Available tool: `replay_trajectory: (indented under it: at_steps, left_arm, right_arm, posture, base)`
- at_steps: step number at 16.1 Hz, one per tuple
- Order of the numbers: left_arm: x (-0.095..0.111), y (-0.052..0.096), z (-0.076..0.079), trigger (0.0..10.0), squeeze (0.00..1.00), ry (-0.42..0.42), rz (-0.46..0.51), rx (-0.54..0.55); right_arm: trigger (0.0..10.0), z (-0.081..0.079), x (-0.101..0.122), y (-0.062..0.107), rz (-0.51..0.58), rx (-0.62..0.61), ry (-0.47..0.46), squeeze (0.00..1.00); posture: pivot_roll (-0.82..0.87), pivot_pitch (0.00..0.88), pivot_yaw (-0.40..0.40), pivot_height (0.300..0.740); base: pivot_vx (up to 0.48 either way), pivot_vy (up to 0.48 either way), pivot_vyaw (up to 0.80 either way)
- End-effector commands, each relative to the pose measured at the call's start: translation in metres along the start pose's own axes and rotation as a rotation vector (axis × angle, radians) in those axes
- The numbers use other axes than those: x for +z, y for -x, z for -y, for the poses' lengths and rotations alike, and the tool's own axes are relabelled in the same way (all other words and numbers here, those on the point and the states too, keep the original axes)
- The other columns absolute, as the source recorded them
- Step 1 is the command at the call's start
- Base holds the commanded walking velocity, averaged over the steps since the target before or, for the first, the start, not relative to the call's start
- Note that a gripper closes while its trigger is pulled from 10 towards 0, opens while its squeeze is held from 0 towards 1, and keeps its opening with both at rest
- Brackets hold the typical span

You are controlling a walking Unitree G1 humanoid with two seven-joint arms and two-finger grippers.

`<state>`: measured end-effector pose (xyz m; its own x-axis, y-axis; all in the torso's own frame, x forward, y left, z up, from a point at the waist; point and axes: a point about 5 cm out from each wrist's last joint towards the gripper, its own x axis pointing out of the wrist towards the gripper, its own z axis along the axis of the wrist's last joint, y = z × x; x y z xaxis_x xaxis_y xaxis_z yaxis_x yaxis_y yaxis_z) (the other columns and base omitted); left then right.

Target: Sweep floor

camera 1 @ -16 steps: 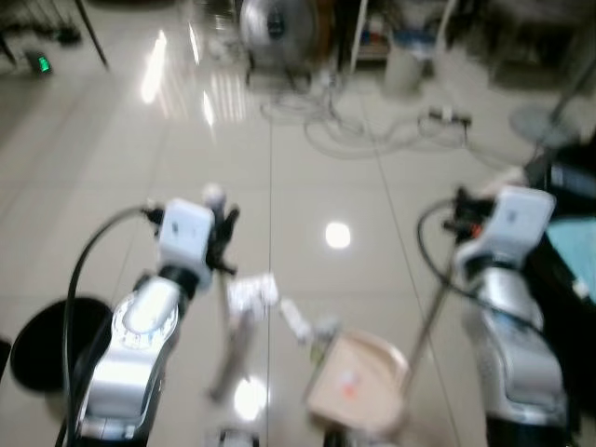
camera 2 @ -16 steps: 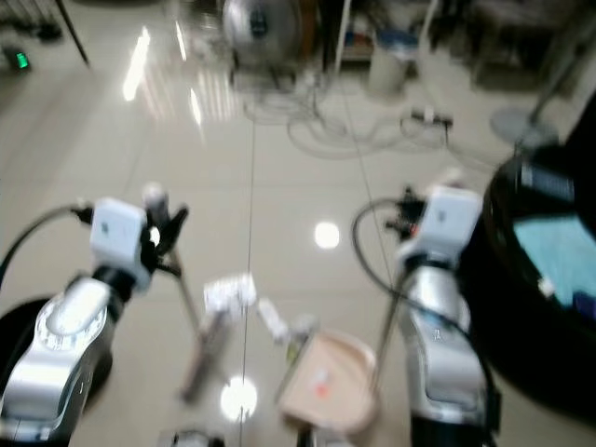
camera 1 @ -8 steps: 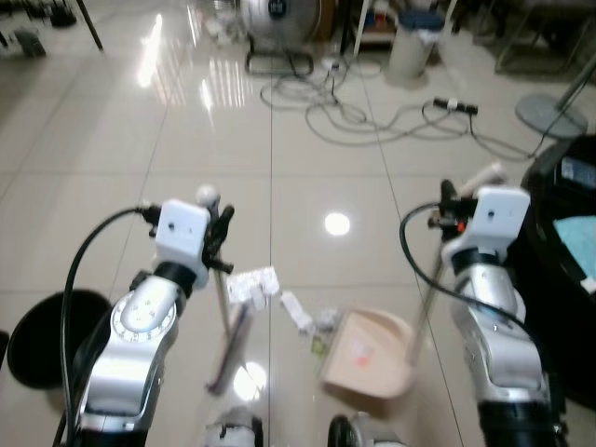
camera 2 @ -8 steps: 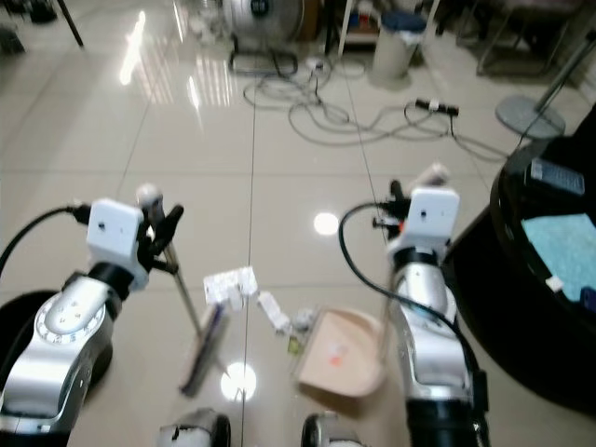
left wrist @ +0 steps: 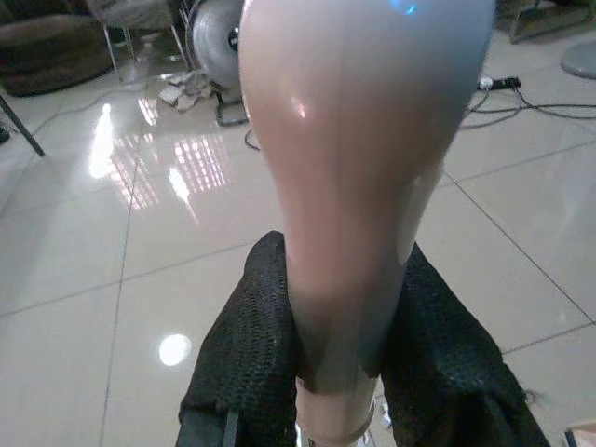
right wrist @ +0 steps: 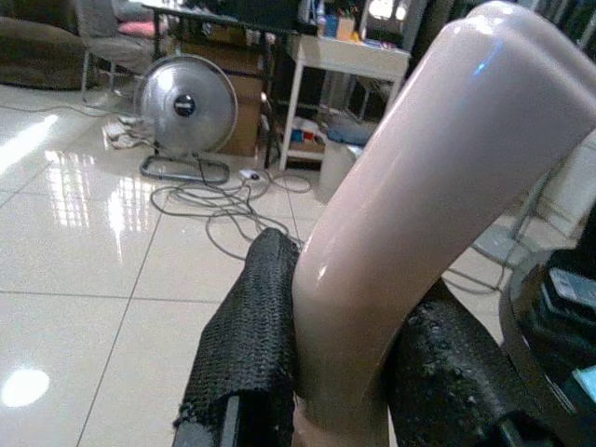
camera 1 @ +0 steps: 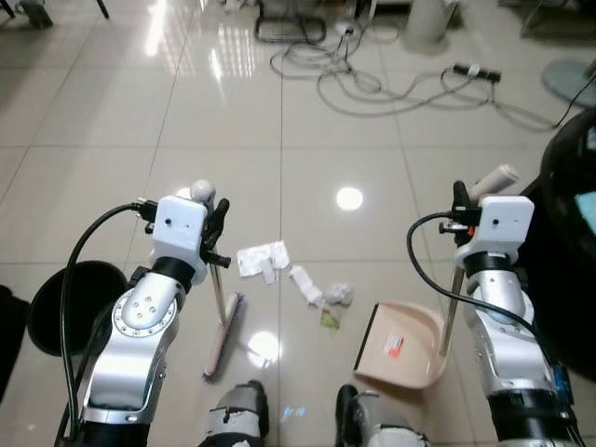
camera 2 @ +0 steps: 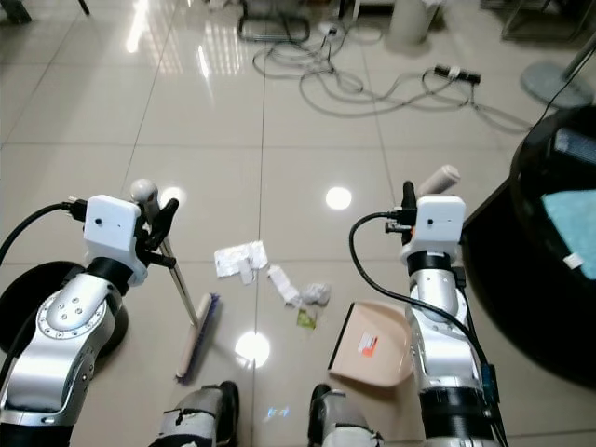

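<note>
Where the glossy beige tiled floor [camera 1: 112, 112] lies nearest the robot, its two feet [camera 1: 307, 424] stand on it, with a round black bin [camera 1: 65, 307] at the near left and a dark curved piece of furniture [camera 1: 573, 214] along the right edge. Just ahead of the feet the broom [camera 1: 222, 321] rests its head on the tiles at the left, its thin pole rising to a rounded knob, and the tan dustpan [camera 1: 400, 345] lies flat at the right, its long handle standing up. Between them, a little farther out, sits the litter: crumpled white paper scraps [camera 1: 263, 260], a white wad [camera 1: 337, 294] and a small green bit [camera 1: 330, 321] close to the dustpan's mouth. The left gripper [camera 1: 212, 237] is closed around the broom's pole just under the knob; the left wrist view shows both black fingers [left wrist: 237, 358] pressed to the pale grip. The right gripper [camera 1: 460, 207] is likewise clamped on the dustpan's handle near its bent pale top, fingers [right wrist: 256, 326] hugging it on either side. Far across the floor lie tangled cables [camera 1: 372, 79] and a power strip [camera 1: 477, 71], with a standing fan [right wrist: 186, 116] beyond.
</note>
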<state>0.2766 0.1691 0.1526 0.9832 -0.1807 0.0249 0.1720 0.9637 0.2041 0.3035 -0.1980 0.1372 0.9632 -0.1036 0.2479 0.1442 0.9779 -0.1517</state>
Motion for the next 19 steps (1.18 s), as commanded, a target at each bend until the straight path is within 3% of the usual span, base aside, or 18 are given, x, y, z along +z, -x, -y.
replay_trajectory:
  at_steps: [1,4,6,7,9,11,15,19]
  left_arm:
    - [0.004,0.002,-0.006,10.0,0.00,0.002,0.035,0.029]
    - [-0.011,-0.004,-0.007,10.0,0.00,0.048,0.004,0.052]
    - [-0.012,-0.011,-0.007,10.0,0.00,0.057,0.014,0.067]
    - [-0.014,-0.018,-0.008,10.0,0.00,0.073,0.025,0.082]
    - [-0.021,-0.026,-0.009,10.0,0.00,0.118,0.029,0.099]
    - [-0.028,-0.034,-0.005,10.0,0.00,0.130,0.033,0.103]
    - [-0.021,-0.066,0.023,10.0,0.00,0.142,0.109,0.024]
    - [-0.004,-0.084,0.046,10.0,0.00,0.193,0.201,-0.078]
  right_arm:
    - [10.0,0.001,0.000,-0.001,0.041,0.010,0.017,0.00]
    - [10.0,-0.017,-0.012,-0.007,0.033,0.049,0.007,0.00]
    - [10.0,-0.036,-0.017,-0.008,0.027,0.108,-0.007,0.00]
    - [10.0,-0.054,-0.020,-0.008,0.029,0.161,-0.019,0.00]
    - [10.0,-0.075,-0.014,-0.010,0.065,0.210,-0.036,0.00]
    - [10.0,-0.086,-0.010,-0.009,0.089,0.228,-0.053,0.00]
    - [10.0,-0.104,-0.014,0.000,0.088,0.287,-0.079,0.00]
    - [10.0,-0.122,-0.014,0.012,0.096,0.362,-0.102,0.00]
  posture:
    - [0.21,0.347,0.034,0.740]
    - [0.21,0.353,0.032,0.740]
    - [0.23,0.358,0.016,0.740]
    - [0.22,0.364,0.013,0.740]
    - [0.18,0.360,-0.003,0.740]
    - [0.17,0.355,-0.009,0.740]
    - [0.16,0.353,-0.007,0.740]
    - [0.15,0.350,0.003,0.740]
  base:
    - [0.000,0.000,0.00]
    - [0.000,0.000,0.00]
    - [0.000,0.000,0.00]
    - [0.000,0.000,0.00]
    - [0.000,0.000,0.00]
    - [0.000,0.000,0.00]
    - [0.000,0.000,0.00]
    - [0.000,0.000,0.00]
